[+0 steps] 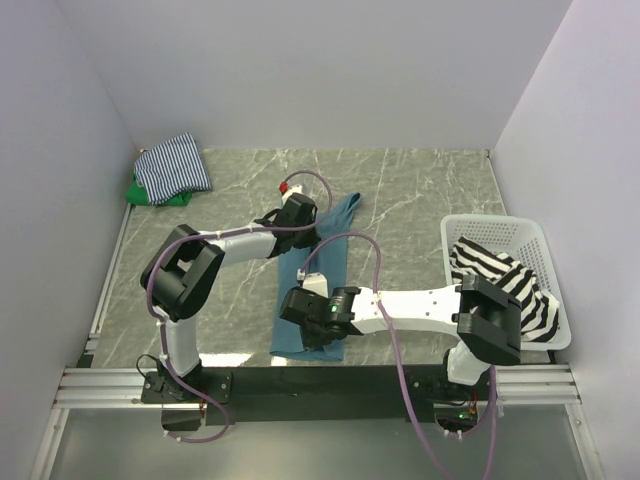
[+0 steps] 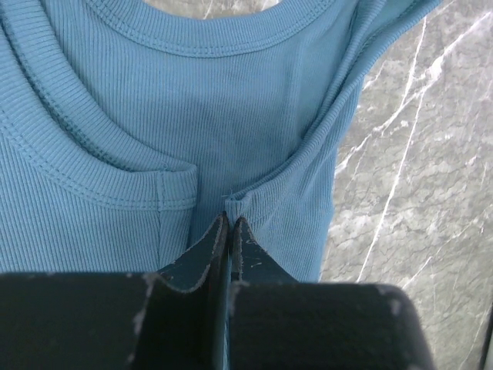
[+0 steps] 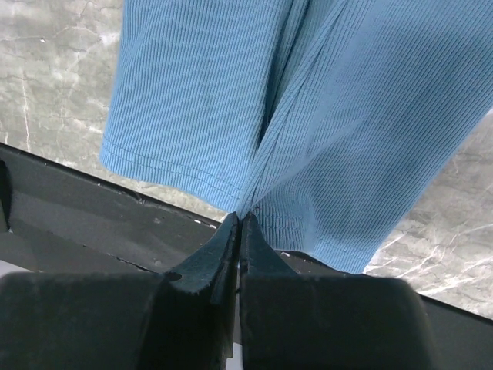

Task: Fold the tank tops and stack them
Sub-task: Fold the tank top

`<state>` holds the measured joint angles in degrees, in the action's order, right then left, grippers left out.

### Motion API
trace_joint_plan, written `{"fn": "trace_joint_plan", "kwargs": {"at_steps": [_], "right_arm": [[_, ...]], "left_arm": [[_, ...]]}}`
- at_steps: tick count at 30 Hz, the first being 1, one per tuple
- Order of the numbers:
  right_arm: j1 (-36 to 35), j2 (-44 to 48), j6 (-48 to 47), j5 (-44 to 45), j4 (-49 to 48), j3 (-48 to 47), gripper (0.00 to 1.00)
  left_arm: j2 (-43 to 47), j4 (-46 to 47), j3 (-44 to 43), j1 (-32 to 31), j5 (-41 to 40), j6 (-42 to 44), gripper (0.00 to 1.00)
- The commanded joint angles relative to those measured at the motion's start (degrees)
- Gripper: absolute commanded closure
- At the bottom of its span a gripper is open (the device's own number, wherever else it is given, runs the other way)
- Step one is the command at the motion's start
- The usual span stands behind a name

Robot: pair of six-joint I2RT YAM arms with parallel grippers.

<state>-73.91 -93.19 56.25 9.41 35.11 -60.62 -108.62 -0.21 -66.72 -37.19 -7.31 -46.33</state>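
While both arms reach inward over the marbled surface (image 1: 430, 190), the overhead view shows the teal tank top (image 1: 325, 262) lying as a long narrow strip near the middle, running from the near edge toward the back. The left end effector (image 1: 305, 222) sits at the strip's far end and the right end effector (image 1: 303, 308) at its near end. In the far left corner, a thin-striped tank top (image 1: 175, 165) lies folded on a green tank top (image 1: 150, 194). At the right, a white basket (image 1: 500, 222) holds a bold-striped tank top (image 1: 505, 285), crumpled and lying within its rim.

From the left wrist, the left end effector (image 2: 229, 220) is clenched on the teal tank top (image 2: 231, 116), its tips pinching the fabric where a strap seam meets the body, just below the neckline. Bare surface (image 2: 408, 154) shows to the right.

From the right wrist, the right end effector (image 3: 239, 218) is clenched on the teal tank top (image 3: 308, 92) at its stitched hem, with the cloth gathering into a crease at the tips. Surface (image 3: 54, 77) shows at left, and a dark rail (image 3: 92, 216) runs beneath the hem.
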Motion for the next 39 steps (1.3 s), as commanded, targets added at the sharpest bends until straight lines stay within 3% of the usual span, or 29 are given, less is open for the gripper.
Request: {"fn": "trace_joint_plan", "kwargs": {"at_steps": [1, 4, 5, 8, 9, 12, 20, 26, 31, 35, 39], "right_arm": [[-0.36, 0.28, -0.26, 0.35, -0.83, -0.29, 1.0], [-0.45, 0.64, -0.35, 0.17, -1.19, 0.24, 1.0], [-0.36, 0.73, -0.35, 0.26, -1.27, 0.24, 1.0], [-0.8, 1.51, -0.61, 0.52, -1.8, 0.33, 0.79], [-0.8, 2.13, -0.61, 0.7, -2.59, 0.68, 0.67], [-0.8, 4.85, -1.05, 1.57, -3.82, 1.29, 0.55], [2.79, 12.84, 0.7, 7.37, -0.4, 2.61, 0.54], [21.77, 21.82, -5.7, 6.59, -4.35, 5.69, 0.54], [36.96, 14.55, -13.44, 5.71, -7.95, -2.47, 0.54], [43.48, 4.27, -17.66, 4.91, -9.71, -11.6, 0.54], [47.62, -10.3, -21.61, 5.18, -6.22, -27.3, 0.54]], "left_arm": [[1.92, 2.23, 0.36, 0.36, 0.63, -0.08, 0.99], [1.31, 2.67, 0.36, 0.45, 1.07, -0.17, 0.99], [1.13, 2.84, 0.36, 0.45, 1.33, -0.08, 0.94], [1.3, 3.72, 0.45, 0.45, 2.47, 0.18, 0.75], [1.56, 3.98, 0.54, 0.45, 2.56, 0.36, 0.7], [2.88, 4.51, 0.01, 0.45, 2.83, 0.97, 0.59], [4.82, 2.58, -2.54, 1.77, 3.09, 0.45, 0.58], [7.01, 3.28, -2.28, 2.3, 3.88, -0.25, 0.47], [11.39, 2.84, 0.79, 2.21, 3.36, -3.5, 0.48], [16.67, -3.36, 6.06, 1.86, 0.21, -5.79, 0.55], [22.12, -7.25, 10.81, -0.33, -1.74, -7.63, 0.63]]}}
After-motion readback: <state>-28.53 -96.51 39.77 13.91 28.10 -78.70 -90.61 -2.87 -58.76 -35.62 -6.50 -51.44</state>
